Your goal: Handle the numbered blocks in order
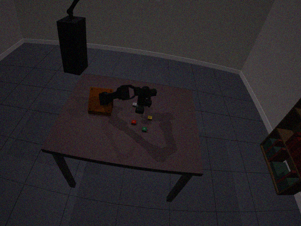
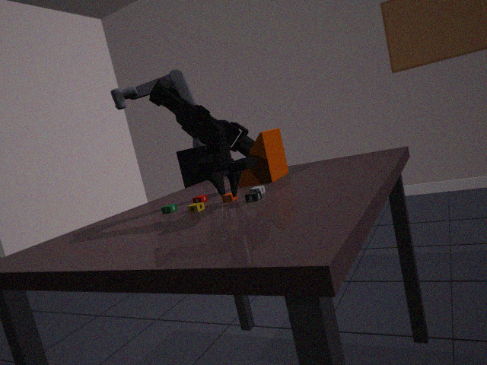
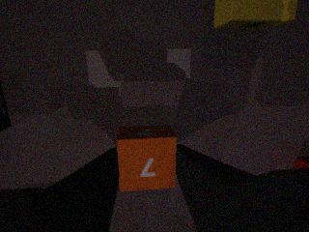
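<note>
My jaws (image 1: 140, 113) (image 2: 228, 195) look closed on the orange block (image 2: 229, 197) (image 3: 147, 163), apparently a 7; release remains, and I can't confirm which blocks are done.

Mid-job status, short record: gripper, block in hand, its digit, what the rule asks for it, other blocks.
gripper: closed on the orange block, fingers on both sides (gripper)
digit: 7, odd
rule: release without lifting
other blocks: yellow block, red block, green block, white block, black block
other digits: not legible enough to report
</note>
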`<action>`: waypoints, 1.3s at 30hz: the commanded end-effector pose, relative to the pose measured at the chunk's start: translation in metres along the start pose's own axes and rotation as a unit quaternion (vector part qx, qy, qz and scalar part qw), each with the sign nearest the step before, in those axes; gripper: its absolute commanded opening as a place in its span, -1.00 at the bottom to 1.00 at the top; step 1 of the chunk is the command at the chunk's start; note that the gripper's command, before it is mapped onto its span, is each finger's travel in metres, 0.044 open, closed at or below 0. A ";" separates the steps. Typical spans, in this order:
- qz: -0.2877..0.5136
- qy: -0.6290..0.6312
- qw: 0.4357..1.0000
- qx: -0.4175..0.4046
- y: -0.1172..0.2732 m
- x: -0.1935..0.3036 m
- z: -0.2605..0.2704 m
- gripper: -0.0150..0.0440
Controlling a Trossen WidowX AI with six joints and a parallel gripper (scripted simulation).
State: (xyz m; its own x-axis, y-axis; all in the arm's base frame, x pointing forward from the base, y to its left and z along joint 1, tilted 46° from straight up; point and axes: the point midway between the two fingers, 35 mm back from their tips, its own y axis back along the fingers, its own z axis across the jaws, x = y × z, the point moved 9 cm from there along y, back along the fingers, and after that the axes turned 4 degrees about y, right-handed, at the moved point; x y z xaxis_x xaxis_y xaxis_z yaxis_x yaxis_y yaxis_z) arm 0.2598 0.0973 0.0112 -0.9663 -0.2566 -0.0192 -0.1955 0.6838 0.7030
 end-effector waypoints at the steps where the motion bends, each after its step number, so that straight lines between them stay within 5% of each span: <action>1: 0.001 0.004 1.000 0.002 -0.001 0.001 0.000 -0.08; 12: 0.001 0.004 1.000 0.002 -0.001 0.001 0.000 0.86; 22: 0.001 0.004 1.000 0.002 0.035 0.001 0.000 0.86; 29: 0.001 0.004 1.000 0.000 0.114 0.000 0.001 0.24; 33: 0.001 0.004 1.000 0.000 0.117 0.001 0.001 -0.08; 39: 0.001 0.004 1.000 0.000 0.117 0.001 0.001 -0.08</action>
State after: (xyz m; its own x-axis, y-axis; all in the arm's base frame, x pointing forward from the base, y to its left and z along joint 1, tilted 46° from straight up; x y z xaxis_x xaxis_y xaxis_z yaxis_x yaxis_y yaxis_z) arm 0.2355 0.1761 0.0911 -0.9638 -0.2667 -0.0071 -0.1954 0.6878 0.6991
